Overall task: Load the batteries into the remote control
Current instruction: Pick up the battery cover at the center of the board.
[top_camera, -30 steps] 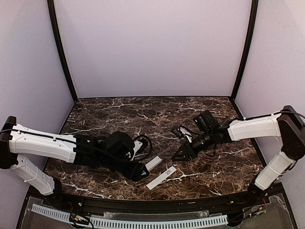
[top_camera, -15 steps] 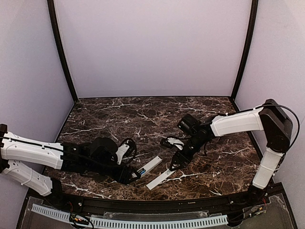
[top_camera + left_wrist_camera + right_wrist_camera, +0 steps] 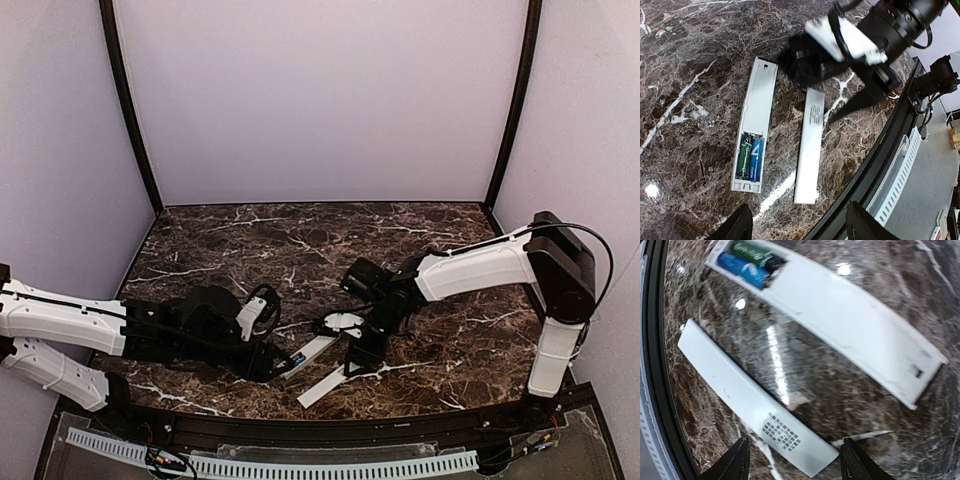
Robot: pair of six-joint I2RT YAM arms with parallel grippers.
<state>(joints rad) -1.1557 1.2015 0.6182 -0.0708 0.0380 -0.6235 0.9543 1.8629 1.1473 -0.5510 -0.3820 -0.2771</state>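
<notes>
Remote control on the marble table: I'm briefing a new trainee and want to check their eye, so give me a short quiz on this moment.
1. True or false: the remote control lies with its battery bay uncovered.
2. How many batteries sit in that bay?
3. The loose white cover is: A) snapped onto the remote, B) lying beside the remote, apart from it, C) standing on end.
Key: 1 true; 2 two; 3 B.
</notes>
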